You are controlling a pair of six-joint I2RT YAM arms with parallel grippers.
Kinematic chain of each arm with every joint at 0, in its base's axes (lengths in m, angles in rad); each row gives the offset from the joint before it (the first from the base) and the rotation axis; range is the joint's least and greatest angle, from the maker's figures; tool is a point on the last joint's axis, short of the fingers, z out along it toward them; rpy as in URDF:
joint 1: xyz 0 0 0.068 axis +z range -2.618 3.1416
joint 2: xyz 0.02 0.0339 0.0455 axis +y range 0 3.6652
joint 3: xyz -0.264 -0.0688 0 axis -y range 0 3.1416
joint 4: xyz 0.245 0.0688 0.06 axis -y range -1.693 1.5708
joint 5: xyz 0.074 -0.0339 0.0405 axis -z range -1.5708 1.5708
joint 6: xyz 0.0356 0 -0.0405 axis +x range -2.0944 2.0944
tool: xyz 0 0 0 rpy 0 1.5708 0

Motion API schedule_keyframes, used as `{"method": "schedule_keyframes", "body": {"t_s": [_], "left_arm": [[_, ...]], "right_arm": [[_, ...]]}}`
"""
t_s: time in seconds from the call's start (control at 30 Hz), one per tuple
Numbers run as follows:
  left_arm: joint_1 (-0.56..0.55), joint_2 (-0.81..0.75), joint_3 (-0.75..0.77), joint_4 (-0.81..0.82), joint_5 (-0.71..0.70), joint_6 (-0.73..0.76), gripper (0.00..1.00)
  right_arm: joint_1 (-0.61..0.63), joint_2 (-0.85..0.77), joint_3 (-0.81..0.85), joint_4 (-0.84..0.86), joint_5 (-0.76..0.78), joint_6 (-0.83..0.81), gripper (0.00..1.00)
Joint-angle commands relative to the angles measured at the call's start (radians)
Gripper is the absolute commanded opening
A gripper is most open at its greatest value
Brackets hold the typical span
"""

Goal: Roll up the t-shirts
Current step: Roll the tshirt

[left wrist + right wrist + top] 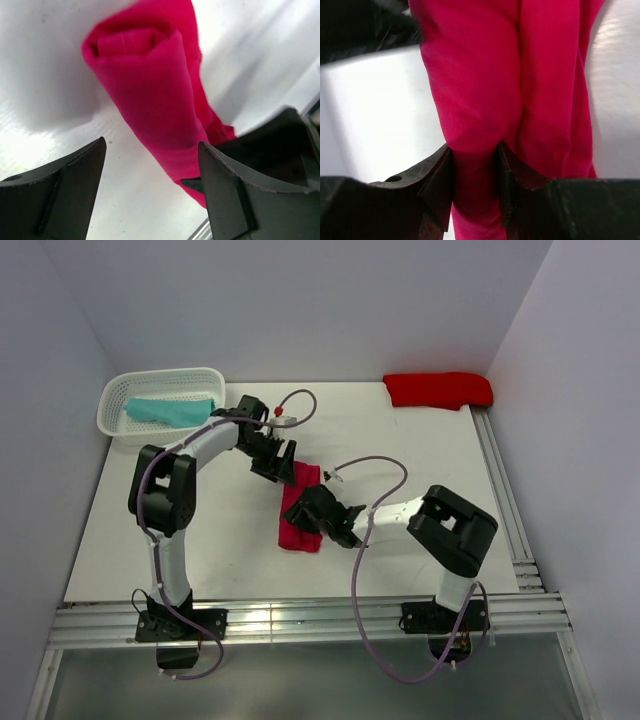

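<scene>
The crimson t-shirt [298, 533] lies rolled at the centre of the table [450, 450]. Your right gripper [475, 150] pinches a fold of it. Your left gripper [152, 150] stands wide at the far end, touching nothing. This roll appears nearly finished. Next, release it cleanly. The basket [110, 405] holds the teal t-shirt [170, 410], and the scarlet t-shirt [437, 390] lies well apart. Only the two close-set arms crowd the work.

The white worktop [420, 440] carries three things: a lattice basket [112, 410] in the far left corner, a bundled scarlet t-shirt [438, 390] at the far right edge, and a rolled raspberry-crimson t-shirt [298, 537] around the middle.
</scene>
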Motion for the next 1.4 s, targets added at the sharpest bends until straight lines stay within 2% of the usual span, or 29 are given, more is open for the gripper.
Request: {"method": "schedule_keyframes", "body": {"t_s": [0.0,0.07,0.1,0.2,0.33,0.4,0.47,0.5,0.53,0.67,0.7,0.73,0.8,0.87,0.9,1.1,1.23,1.37], "left_arm": [[0.026,-0.056,-0.034,0.021,0.127,0.046,0.79],[0.04,-0.052,-0.065,0.041,0.173,0.047,0.79],[0.044,-0.048,-0.075,0.049,0.185,0.047,0.79],[0.06,-0.039,-0.105,0.072,0.228,0.049,0.79],[0.064,-0.016,-0.12,0.107,0.225,0.03,0.77],[0.064,-0.006,-0.114,0.124,0.2,0.007,0.71],[0.064,0.01,-0.102,0.127,0.17,-0.02,0.57],[0.064,0.013,-0.097,0.13,0.127,-0.026,0.51],[0.061,0.01,-0.095,0.132,0.102,-0.028,0.38],[0.04,-0.013,-0.102,0.132,-0.025,-0.085,0.19],[0.034,-0.022,-0.103,0.129,-0.049,-0.086,0.17],[0.023,-0.028,-0.102,0.121,-0.088,-0.086,0.14],[0.012,-0.033,-0.1,0.115,-0.129,-0.091,0.13],[-0.003,-0.038,-0.095,0.104,-0.168,-0.089,0.11],[-0.008,-0.042,-0.092,0.101,-0.18,-0.091,0.11],[-0.039,-0.044,-0.082,0.087,-0.235,-0.091,0.12],[-0.051,-0.039,-0.072,0.078,-0.246,-0.094,0.12],[-0.063,-0.035,-0.066,0.072,-0.257,-0.097,0.12]], "right_arm": [[-0.027,0.075,-0.138,0.278,-0.207,0.069,0.33],[-0.043,0.09,-0.205,0.383,-0.243,0.117,0.34],[-0.049,0.113,-0.245,0.488,-0.275,0.135,0.34],[-0.069,0.17,-0.282,0.641,-0.322,0.191,0.33],[-0.073,0.222,-0.313,0.762,-0.351,0.24,0.33],[-0.079,0.244,-0.328,0.822,-0.359,0.253,0.33],[-0.081,0.244,-0.328,0.815,-0.359,0.254,0.34],[-0.082,0.233,-0.321,0.767,-0.356,0.249,0.36],[-0.082,0.222,-0.311,0.732,-0.348,0.231,0.37],[-0.073,0.114,-0.233,0.43,-0.256,0.149,0.53],[-0.069,0.095,-0.178,0.265,-0.227,0.13,0.56],[-0.055,0.077,-0.148,0.185,-0.19,0.094,0.59],[-0.038,0.037,-0.057,-0.029,-0.094,0.068,0.64],[-0.01,0.018,0.006,-0.164,-0.031,0.048,0.68],[0.002,0.011,0.073,-0.295,0.038,0.042,0.68],[0.103,0.058,0.38,-0.763,0.247,0.054,0.7],[0.154,0.116,0.547,-0.962,0.368,0.071,0.69],[0.172,0.17,0.633,-0.997,0.405,0.031,0.63]]}}
